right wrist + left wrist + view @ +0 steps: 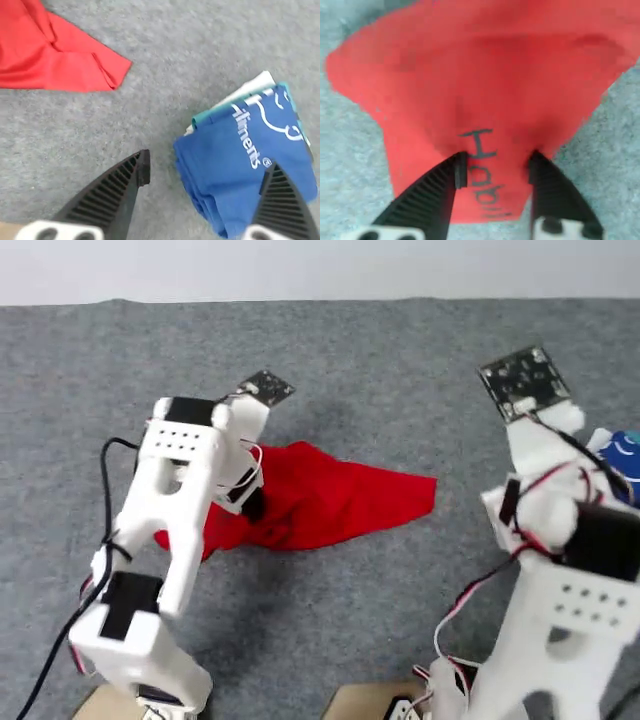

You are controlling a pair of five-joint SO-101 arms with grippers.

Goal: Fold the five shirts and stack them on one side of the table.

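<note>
A red shirt (330, 500) lies crumpled near the middle of the grey table, one pointed end toward the right. My left gripper (495, 162) stands open low over its left part, black fingers (440, 187) on either side of dark lettering on the red shirt (480, 80); in the high view the left gripper (252, 500) is at the shirt's left side. My right gripper (207, 170) is open above bare table beside a stack of folded shirts (250, 165), blue on top with teal and white edges under it. A corner of the red shirt (55, 60) lies farther off.
The grey felt table (400, 360) has free room behind and in front of the red shirt. The folded stack (622, 452) sits at the right edge, partly hidden by the right arm (560, 540). Cables hang from both arms near the front edge.
</note>
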